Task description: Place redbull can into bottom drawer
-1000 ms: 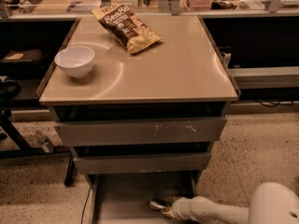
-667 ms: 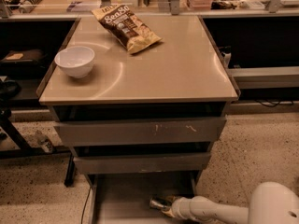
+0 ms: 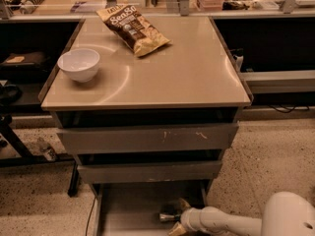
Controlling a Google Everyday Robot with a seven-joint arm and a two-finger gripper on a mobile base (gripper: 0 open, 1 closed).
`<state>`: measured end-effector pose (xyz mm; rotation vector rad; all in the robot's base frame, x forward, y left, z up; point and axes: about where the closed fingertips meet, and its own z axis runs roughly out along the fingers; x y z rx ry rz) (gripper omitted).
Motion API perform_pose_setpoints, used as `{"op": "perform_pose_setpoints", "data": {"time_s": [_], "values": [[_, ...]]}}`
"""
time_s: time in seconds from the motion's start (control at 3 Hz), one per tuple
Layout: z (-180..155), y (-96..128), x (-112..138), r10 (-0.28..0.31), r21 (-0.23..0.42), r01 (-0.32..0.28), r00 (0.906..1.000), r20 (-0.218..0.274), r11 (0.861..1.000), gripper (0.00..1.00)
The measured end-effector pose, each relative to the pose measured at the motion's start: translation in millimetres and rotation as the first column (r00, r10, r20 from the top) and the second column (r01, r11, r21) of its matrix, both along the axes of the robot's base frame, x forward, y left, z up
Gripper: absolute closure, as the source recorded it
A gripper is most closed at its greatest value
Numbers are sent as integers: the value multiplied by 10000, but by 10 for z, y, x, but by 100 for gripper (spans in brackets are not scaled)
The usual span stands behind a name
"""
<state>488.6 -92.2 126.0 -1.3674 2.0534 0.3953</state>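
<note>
Place: robot lab or workshop (bench rows, hard floor).
Furniture: grey metal drawer cabinet, beige top, dark workbenches behind.
Floor: speckled terrazzo.
Props: white bowl, chip bag.
Gripper: low inside the pulled-out bottom drawer.

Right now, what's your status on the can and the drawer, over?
Copy: gripper low in the open bottom drawer, right side. The redbull can is at its tip, lying on the drawer floor. No obstruction visible in the drawer.

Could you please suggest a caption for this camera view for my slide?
End effector and can inside the open bottom drawer; bowl and chip bag on the cabinet top.
</note>
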Motion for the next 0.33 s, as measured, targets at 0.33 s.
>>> {"op": "perform_pose_setpoints", "data": {"time_s": [0.33], "values": [[0, 0, 0, 0, 0, 0, 10000, 0, 10000, 0]]}}
